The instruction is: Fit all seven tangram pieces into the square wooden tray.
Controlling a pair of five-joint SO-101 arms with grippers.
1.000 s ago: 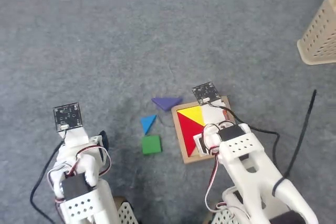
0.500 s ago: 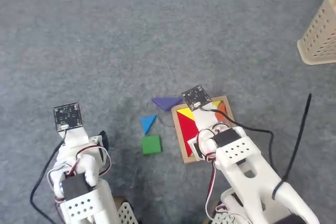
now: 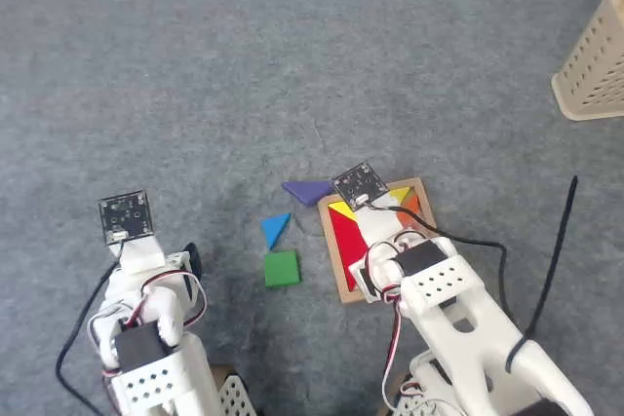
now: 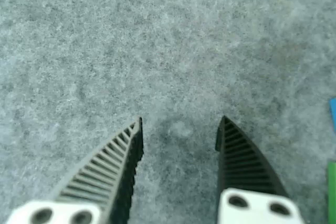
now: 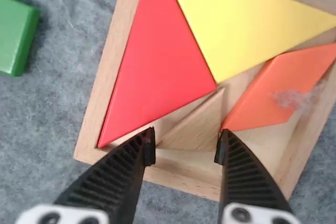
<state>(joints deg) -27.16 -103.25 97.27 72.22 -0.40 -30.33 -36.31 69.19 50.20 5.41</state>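
Note:
The square wooden tray [image 3: 333,255] lies in front of the right arm. It holds a red triangle [image 5: 157,72], a yellow triangle [image 5: 241,19] and an orange parallelogram [image 5: 278,85]; bare wood shows between them. My right gripper [image 5: 185,142] holds a small wood-coloured triangle over the tray's near edge. Left of the tray on the carpet lie a purple triangle [image 3: 307,191], a blue triangle [image 3: 275,229] and a green square [image 3: 282,268]. My left gripper [image 4: 180,124] stands open above bare carpet, well left of the pieces.
The grey carpet covers the whole work area. A beige slatted basket [image 3: 595,56] stands at the far right edge. A black cable [image 3: 556,250] rises beside the right arm. The green square [image 5: 16,40] lies just outside the tray's corner.
The right arm's wrist has swung leftward over the tray, toward its left half. The left arm and the loose pieces have stayed put.

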